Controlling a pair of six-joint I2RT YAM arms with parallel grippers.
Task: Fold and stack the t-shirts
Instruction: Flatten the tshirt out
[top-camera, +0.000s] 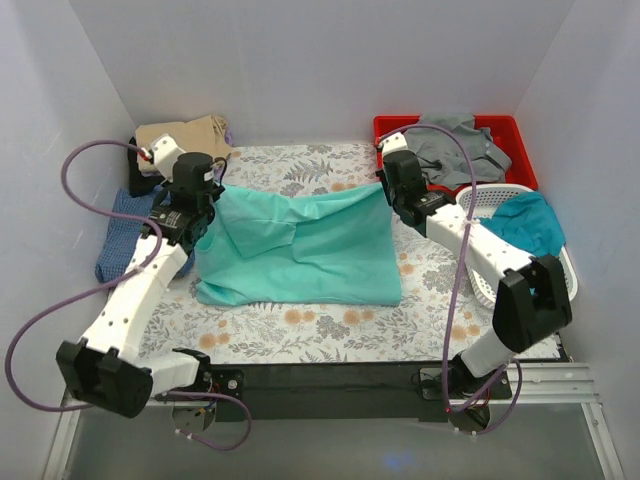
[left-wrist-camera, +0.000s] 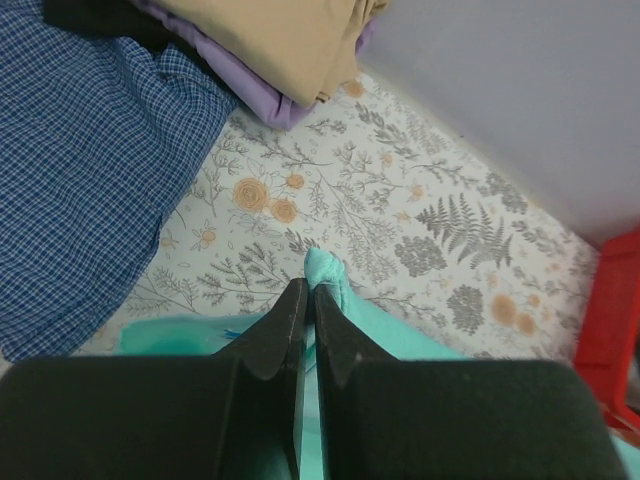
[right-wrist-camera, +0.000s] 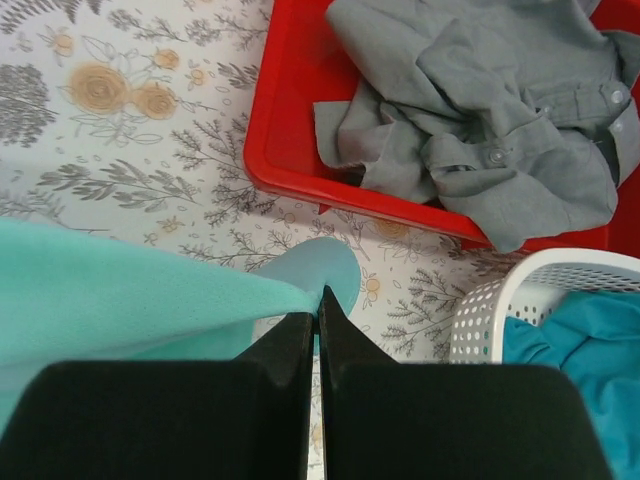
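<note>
Setting: a white-walled enclosure over a floral-print worktop (top-camera: 300, 335).
Task item: the mint green t-shirt (top-camera: 300, 250) lies spread at the middle of the worktop. Its near hem lies flat and its far edge is raised at both corners.
Left gripper (left-wrist-camera: 308, 298): pinched tight on the far left corner, with a nub of cloth poking past the tips.
Right gripper (right-wrist-camera: 318, 318): pressed together on the far right corner in the same way.
Step in hand: probably swinging the raised far edge out to lay the shirt flat before folding.
Doing it well: move both arms level and at one pace, with the edge lightly taut between them. Lay the shirt flat with its corners apart before letting go.
Risk: the loose fold near the left sleeve may get trapped as a crease.
Left side: blue checked garment (top-camera: 125, 235), with the tan garment (top-camera: 185, 135) beyond it.
Right side: teal garment (top-camera: 530, 222) in the white basket (top-camera: 482, 205).
Far right: grey garment (top-camera: 455, 145) in the red bin (top-camera: 527, 170).
</note>
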